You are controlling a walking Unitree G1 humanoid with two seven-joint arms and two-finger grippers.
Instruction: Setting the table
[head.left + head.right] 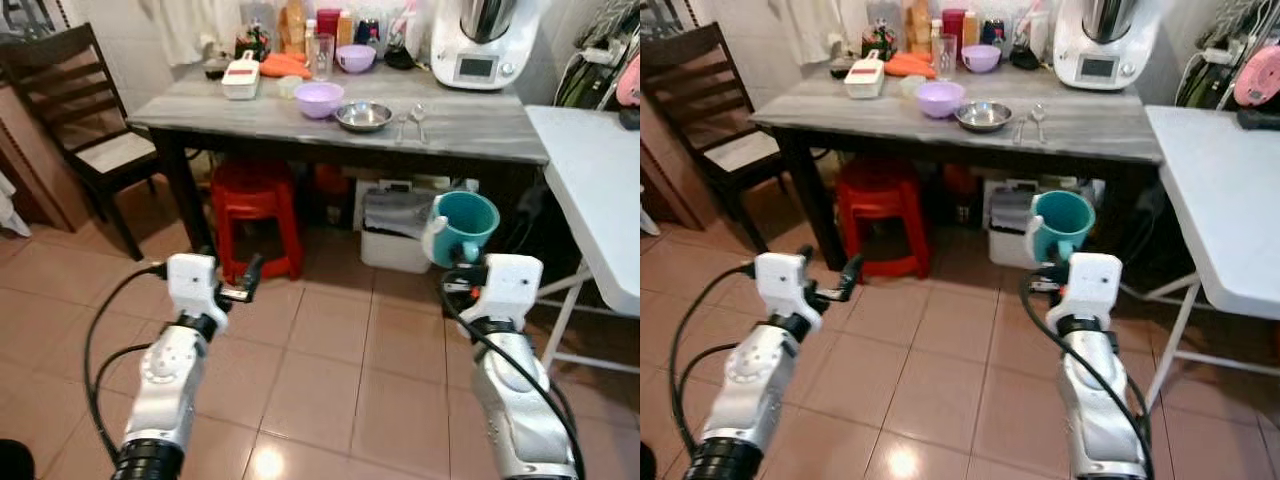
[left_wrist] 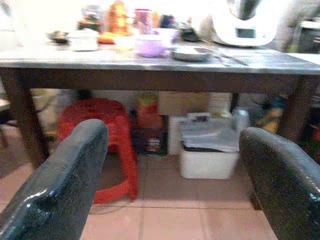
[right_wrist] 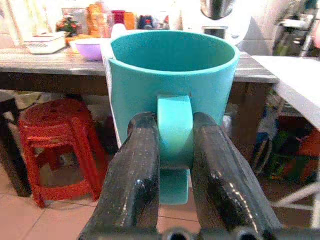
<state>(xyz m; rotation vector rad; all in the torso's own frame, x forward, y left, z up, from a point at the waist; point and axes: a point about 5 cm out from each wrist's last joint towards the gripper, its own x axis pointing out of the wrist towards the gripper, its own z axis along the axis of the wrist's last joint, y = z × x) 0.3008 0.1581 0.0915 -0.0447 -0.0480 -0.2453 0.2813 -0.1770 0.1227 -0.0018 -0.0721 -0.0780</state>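
Teal mug [image 3: 172, 75], rigid and breakable: your right gripper [image 3: 175, 165] clamps its handle; left gripper [image 2: 175, 170] gapes empty. Table [image 1: 480, 130] at 12 o'clock.

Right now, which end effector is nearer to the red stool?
Left. The left end effector is open just in front of the red stool; the right end effector, holding the teal mug, is further aside.
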